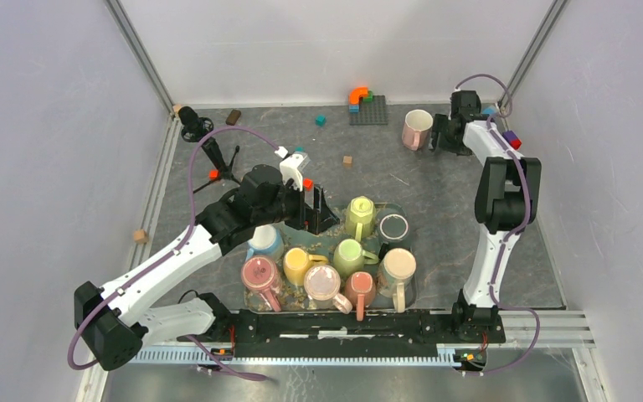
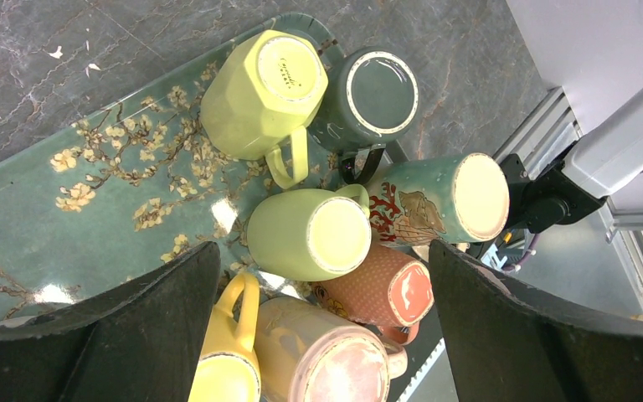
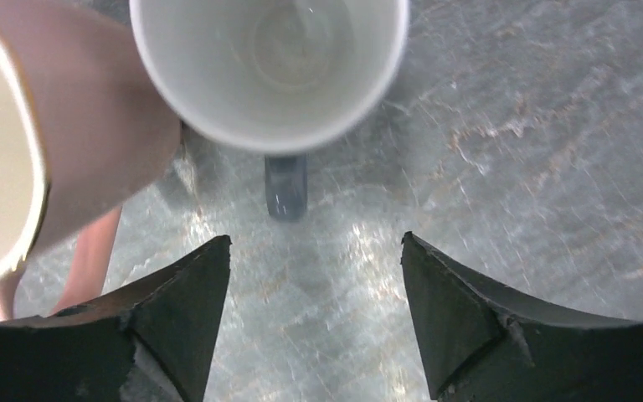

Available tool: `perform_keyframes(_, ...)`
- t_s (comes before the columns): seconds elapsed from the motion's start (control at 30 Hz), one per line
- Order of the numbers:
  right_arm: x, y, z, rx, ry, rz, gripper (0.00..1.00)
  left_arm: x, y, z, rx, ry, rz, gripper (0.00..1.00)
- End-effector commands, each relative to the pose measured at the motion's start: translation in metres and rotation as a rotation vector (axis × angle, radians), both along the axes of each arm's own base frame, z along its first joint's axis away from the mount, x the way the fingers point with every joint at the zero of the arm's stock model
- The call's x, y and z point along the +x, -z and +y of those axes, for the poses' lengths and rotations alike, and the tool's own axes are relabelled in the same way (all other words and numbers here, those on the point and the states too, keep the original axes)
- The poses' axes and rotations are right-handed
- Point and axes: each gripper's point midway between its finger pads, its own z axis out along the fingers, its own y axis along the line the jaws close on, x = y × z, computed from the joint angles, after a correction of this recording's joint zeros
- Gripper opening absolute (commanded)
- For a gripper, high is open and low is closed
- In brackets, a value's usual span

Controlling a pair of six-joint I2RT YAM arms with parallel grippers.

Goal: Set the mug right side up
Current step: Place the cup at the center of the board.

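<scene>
Left arm: runs from its base at the near-left corner diagonally toward the middle of the counter (image 1: 444, 201), forearm low, wrist bent down. Left end effector (image 1: 320, 211) hangs above a floral tray (image 2: 109, 209), jaws at full spread, nothing between them.

Under and ahead of it are mugs with their bases up. Overhead count on the tray: nine, all inverted. One of them, a blue-and-white mug (image 1: 264, 243), is half hidden under the forearm.

The left wrist view takes in seven:
- Farthest ahead of the fingers: faceted yellow-green mug (image 2: 259, 88), dark grey mug (image 2: 374, 90).
- Ahead to the right: teal shell-print mug (image 2: 435, 197).
- In line with the gap: lime mug (image 2: 306, 234).
- Nearest: salmon mug (image 2: 385, 289), pale pink mug (image 2: 326, 352), yellow mug (image 2: 226, 368).

Right arm: lower link upright, elbow high, forearm reaching to the far-right corner, wrist turned left. Right end effector (image 3: 314, 243): jaws well apart, bare counter between them, gripping nothing.

Just ahead of its fingertips and clear of both stands one grey-handled mug (image 3: 272, 67). It is upright, mouth up, white inside, with the handle pointing back toward the gap. Ahead-left is one pink mug (image 3: 92, 134), also mouth up, close beside the first. Whether the two touch cannot be told.
</scene>
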Motion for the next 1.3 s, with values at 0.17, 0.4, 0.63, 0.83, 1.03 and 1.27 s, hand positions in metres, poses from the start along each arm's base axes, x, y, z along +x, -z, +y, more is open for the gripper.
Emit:
perform_keyframes(0.17, -0.036, -0.090, -0.001, -0.021, 0.015, -0.217, 0.88, 0.008, -0.010, 0.001, 0.003, -0.013, -0.053, 1.00)
perform_keyframes(0.4, -0.083, -0.103, 0.011, 0.026, -0.012, -0.301, 0.98, 0.015, 0.002, 0.000, 0.046, -0.043, -0.019, 1.00)
perform_keyframes(0.63, -0.119, -0.115, 0.031, 0.069, -0.053, -0.387, 0.98, 0.021, 0.022, -0.027, 0.105, -0.043, 0.054, 1.00)
perform_keyframes(0.83, -0.147, -0.137, 0.072, 0.128, -0.130, -0.497, 0.98, 0.029, 0.039, -0.050, 0.196, -0.072, 0.049, 1.00)
perform_keyframes(1.03, -0.163, -0.165, 0.094, 0.179, -0.189, -0.594, 0.98, 0.038, 0.067, -0.066, 0.287, -0.093, 0.056, 1.00)
perform_keyframes(1.27, -0.171, -0.175, 0.105, 0.226, -0.230, -0.632, 0.98, 0.042, 0.090, -0.083, 0.349, -0.089, 0.061, 1.00)
